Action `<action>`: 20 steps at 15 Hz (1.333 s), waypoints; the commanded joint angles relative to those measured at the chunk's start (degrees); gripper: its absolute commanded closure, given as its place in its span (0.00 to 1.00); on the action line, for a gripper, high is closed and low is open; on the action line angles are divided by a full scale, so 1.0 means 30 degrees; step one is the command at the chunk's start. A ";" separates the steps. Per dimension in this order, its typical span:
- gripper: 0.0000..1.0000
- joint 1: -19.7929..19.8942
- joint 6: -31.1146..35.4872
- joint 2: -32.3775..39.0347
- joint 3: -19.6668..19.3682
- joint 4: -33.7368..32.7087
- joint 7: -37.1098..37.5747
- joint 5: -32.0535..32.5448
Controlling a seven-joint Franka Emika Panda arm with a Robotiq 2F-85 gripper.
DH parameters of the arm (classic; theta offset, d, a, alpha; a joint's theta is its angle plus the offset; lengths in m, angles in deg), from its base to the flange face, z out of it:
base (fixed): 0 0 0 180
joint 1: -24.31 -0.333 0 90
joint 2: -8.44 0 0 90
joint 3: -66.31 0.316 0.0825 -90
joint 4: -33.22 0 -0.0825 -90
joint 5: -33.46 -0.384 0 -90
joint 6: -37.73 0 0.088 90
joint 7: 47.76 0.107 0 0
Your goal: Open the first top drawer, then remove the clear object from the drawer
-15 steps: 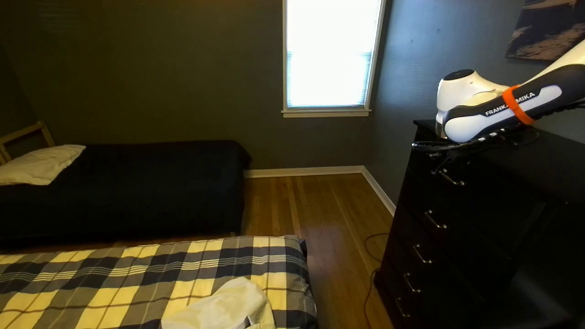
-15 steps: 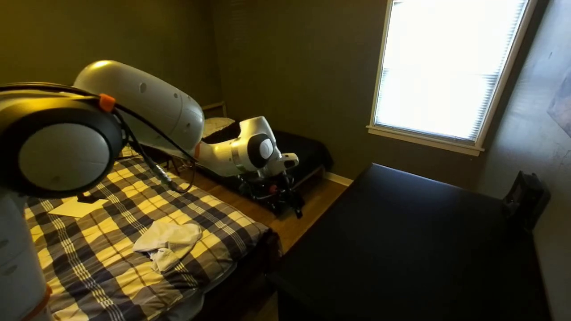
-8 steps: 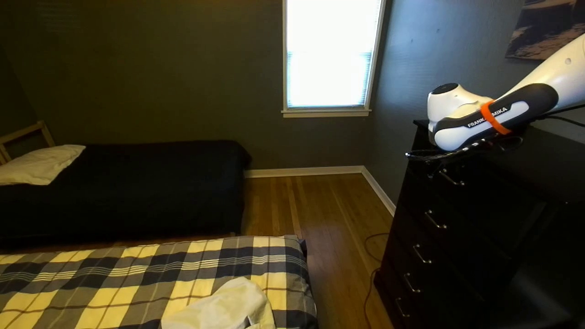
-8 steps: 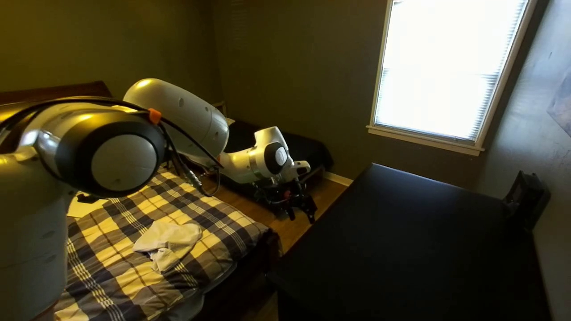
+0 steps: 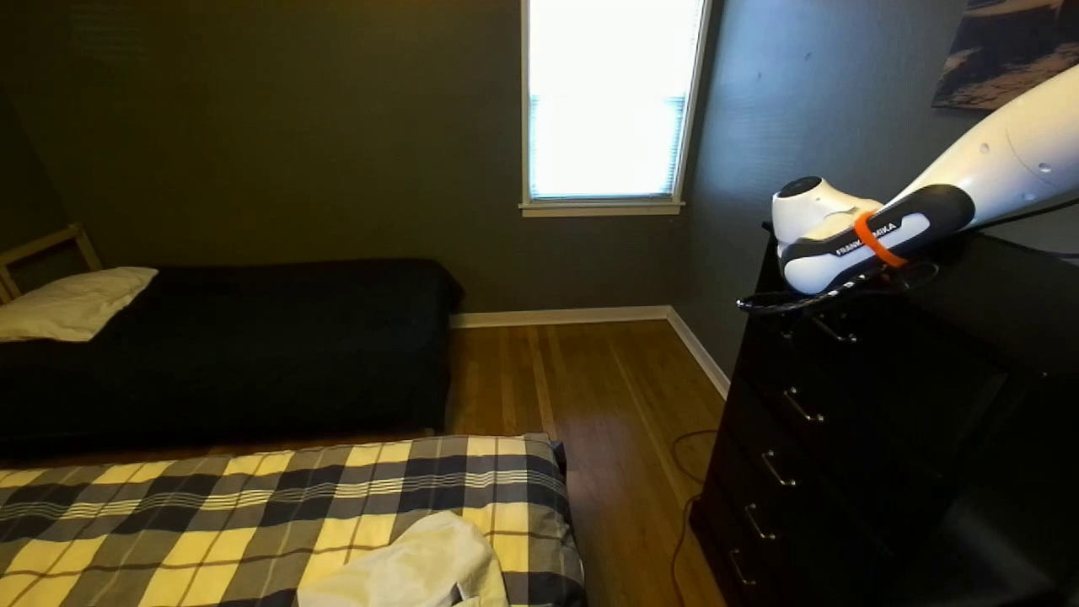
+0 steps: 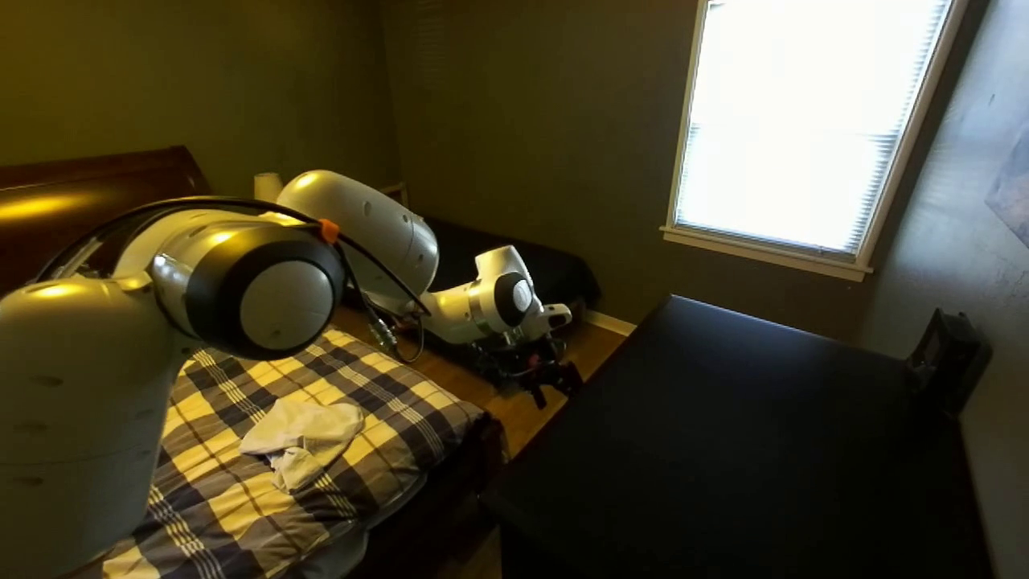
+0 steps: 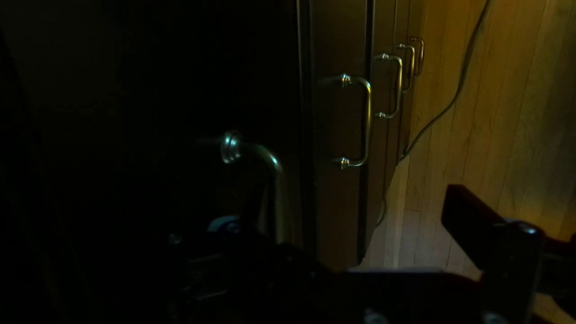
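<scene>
The top drawer [image 5: 902, 358] of the black-brown dresser looks shut, with only its dark front showing. Its metal handle [image 5: 834, 329] also shows large in the wrist view [image 7: 275, 175]. My gripper [image 7: 355, 207] is open at the dresser's front, with one finger at the top handle and the other out over the floor. The handle bar runs down behind the dark gripper body, just inside the near finger; I cannot tell whether they touch. In an exterior view the gripper [image 6: 558, 392] is beside the dresser's front edge. The clear object is out of view.
Lower drawers with similar handles [image 7: 368, 121] lie below. The dresser top [image 6: 723, 434] carries a dark device [image 6: 949, 362]. A plaid bed [image 6: 402, 402] with a pale cloth [image 6: 301, 438] stands opposite. A cable [image 7: 450, 105] runs along the wooden floor.
The arm has moved steadily lower and forward along the dresser's front. The gripper has come closer to the dresser's front edge and top handle. The drawer has not visibly moved.
</scene>
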 commanded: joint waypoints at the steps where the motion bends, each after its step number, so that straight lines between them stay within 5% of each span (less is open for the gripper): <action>1: 0.00 -0.0595 0.0028 0.1187 -0.0736 -0.1171 0.0155 0.0807; 20: 0.00 -0.1533 0.0274 0.1229 -0.0261 0.0165 0.0181 0.0347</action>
